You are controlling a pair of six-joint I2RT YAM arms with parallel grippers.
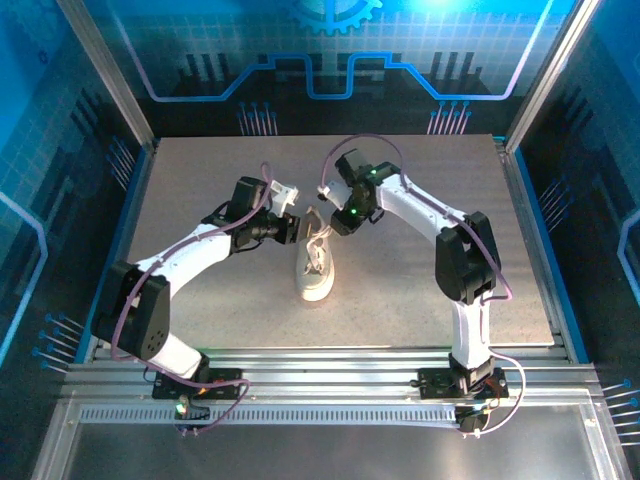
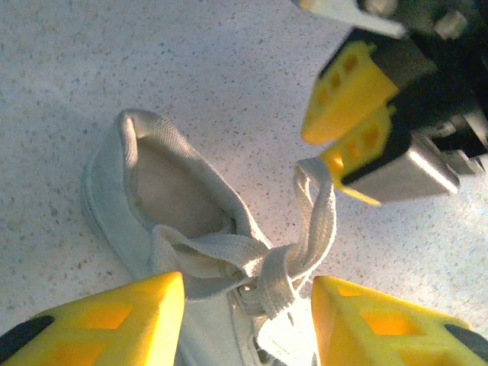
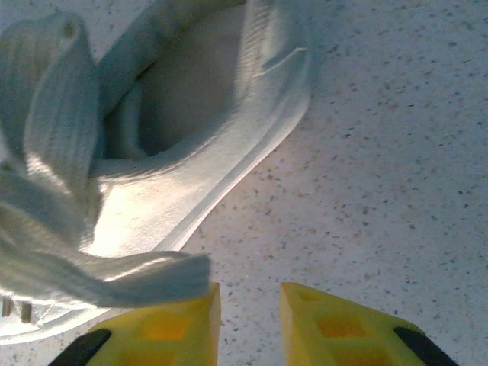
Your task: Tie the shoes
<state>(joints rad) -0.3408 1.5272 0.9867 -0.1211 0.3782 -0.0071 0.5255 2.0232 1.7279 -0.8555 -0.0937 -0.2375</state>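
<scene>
Sneaker (image 1: 318, 268) sits abt mid-bench (image 1: 200, 300), both arms crowded over its laces (image 2: 326, 217), and plenty can slip here.

Starting left: left gripper (image 2: 248, 284) has its fingers well apart, straddling the loose crossing (image 2: 274, 267) w/o pinching anything. Close from there & it could scoop tongue plus both strands in one bunch, jamming the knot half-made.

Middle: crossing looks slack w/ nothing tensioning it, so I'd expect it to relax & fall open unless the ends get taken up. Sneaker's light & not pinned. A one-sided tug prob drags or tips it across the bench instead of tightening.

Right: right gripper (image 3: 250, 293) shows a narrow gap w/ nothing in it, a flat lace end lying just beside one finger (image 3: 164, 324). Narrow gap + floppy lace = easy miss. From the left wrist view that gripper hangs near the left one, so a clash is possible too.

Count: 1 sneaker, 1 loose crossing, 2 grippers, 4 yellow fingers, 1 bench.
</scene>
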